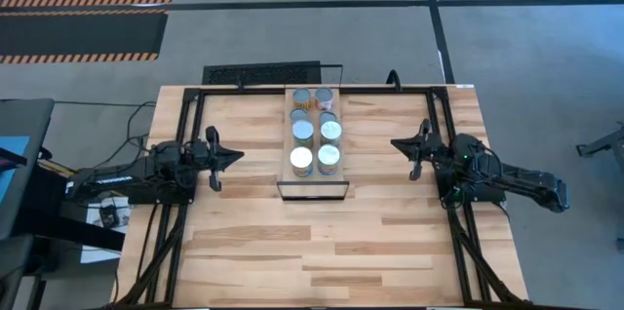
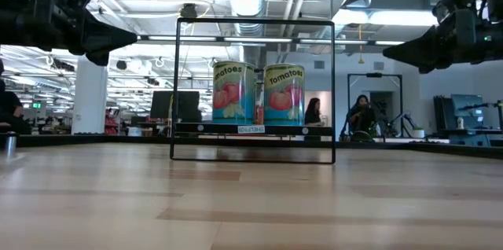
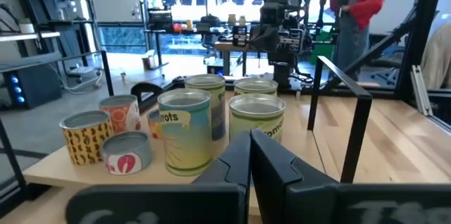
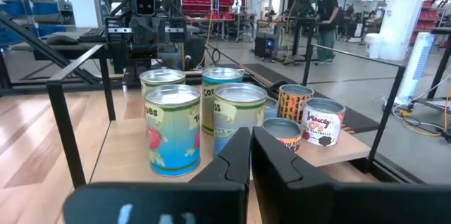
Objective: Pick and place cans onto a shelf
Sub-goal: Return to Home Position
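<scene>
Found the cans (image 1: 316,133) grouped in 2 rows on the shelf (image 1: 314,189), at the far middle of the tabletop (image 1: 322,251), between both arms. Found the left gripper (image 1: 234,155) and right gripper (image 1: 398,143) held above the tabletop on either side, well apart from the shelf, fingers (image 3: 231,168) pressed together, holding nothing. Judged a retreat to rest: draw back high and level, keep off the frame, leave rows undisturbed.

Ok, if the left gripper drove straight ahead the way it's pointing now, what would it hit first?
Most likely the pale-topped can nearest the left gripper, at the bare end of the shelf. The low view suggests the fingers ride higher than the can tops, so it might pass over them.
</scene>
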Controlling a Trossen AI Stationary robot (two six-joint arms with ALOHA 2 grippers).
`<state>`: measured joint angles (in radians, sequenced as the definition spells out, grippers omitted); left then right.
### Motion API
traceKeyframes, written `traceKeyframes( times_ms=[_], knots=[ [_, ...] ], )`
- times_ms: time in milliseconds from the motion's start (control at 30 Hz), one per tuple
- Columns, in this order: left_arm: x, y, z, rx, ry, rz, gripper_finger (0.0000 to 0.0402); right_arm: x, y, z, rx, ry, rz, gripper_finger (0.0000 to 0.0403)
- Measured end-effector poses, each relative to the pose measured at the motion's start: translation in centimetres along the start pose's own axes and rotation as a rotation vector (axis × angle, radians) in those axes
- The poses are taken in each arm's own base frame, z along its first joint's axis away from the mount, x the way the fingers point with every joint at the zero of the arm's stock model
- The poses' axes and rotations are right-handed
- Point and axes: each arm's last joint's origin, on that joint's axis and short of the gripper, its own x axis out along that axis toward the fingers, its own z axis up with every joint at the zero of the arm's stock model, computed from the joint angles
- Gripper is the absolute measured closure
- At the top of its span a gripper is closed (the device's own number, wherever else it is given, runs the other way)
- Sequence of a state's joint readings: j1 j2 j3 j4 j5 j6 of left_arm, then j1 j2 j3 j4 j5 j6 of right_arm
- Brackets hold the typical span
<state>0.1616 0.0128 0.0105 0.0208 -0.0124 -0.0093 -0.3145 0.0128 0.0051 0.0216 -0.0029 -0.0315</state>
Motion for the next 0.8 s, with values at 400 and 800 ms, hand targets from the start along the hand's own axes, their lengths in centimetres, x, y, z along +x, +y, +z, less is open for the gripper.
traceKeyframes(
  times_ms=[400,800],
  knots=[
    [0.00,0.00,0.00,0.013,0.000,0.000,0.0401,0.00,0.00,-0.02,-0.002,0.000,0.000,0.0365],
    [0.00,0.00,0.00,0.007,0.000,0.000,0.0401,0.00,0.00,-0.02,-0.002,0.000,0.000,0.0365]
  ],
)
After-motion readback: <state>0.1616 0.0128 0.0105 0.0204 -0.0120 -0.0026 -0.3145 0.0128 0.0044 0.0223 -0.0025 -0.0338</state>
